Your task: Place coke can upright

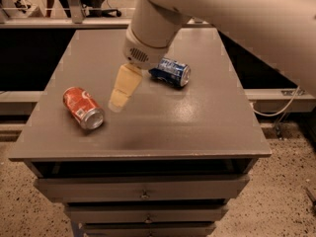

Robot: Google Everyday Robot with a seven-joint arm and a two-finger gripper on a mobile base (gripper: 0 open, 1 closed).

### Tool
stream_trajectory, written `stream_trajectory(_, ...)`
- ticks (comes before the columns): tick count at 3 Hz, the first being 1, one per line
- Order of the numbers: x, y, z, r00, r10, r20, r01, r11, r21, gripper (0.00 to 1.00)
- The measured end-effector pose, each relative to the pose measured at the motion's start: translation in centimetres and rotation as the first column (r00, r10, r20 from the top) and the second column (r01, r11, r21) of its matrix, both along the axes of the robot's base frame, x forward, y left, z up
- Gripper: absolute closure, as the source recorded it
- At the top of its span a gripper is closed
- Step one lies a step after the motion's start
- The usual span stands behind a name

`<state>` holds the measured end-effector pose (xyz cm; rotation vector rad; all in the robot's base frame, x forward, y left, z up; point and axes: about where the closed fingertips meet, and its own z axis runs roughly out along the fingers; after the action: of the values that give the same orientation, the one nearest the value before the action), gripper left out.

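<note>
Camera view gives you the robot's pale arm point(237, 19) first, a thick limb coming in from the upper right above the grey table point(197, 127) and ending in a rounded wrist over the table's far half. The table fills the middle of the view, its flat top sitting on a stack of drawers point(143, 187) that you see below its front edge. You will find the gripper point(116, 101) hanging from that wrist as a cream-coloured taper, pointed down and toward the table's left side, its tip above the table's middle, slightly left of centre. You cannot tell from here whether it is open or closed, but it has hold of nothing. The coke can point(83, 107) lies on its side on the table's left part, one silver end turned toward the table's front edge, with nothing touching it. A blue can point(170, 72) also lies on its side, on the table's far half, a little right of centre.
</note>
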<state>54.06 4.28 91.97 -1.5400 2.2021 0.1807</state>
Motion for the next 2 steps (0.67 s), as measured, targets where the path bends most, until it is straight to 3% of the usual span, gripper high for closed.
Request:
stream_trajectory(1, 2.1, 3.0, -1.9, 0.9953, -0.083, -0.05, 0.084, 0.996, 0.02, 0.0)
stream_trajectory(2, 3.0, 5.6, -3.2, 0.9819, -0.145, -0.122, 0.153, 0.986, 0.059, 0.0)
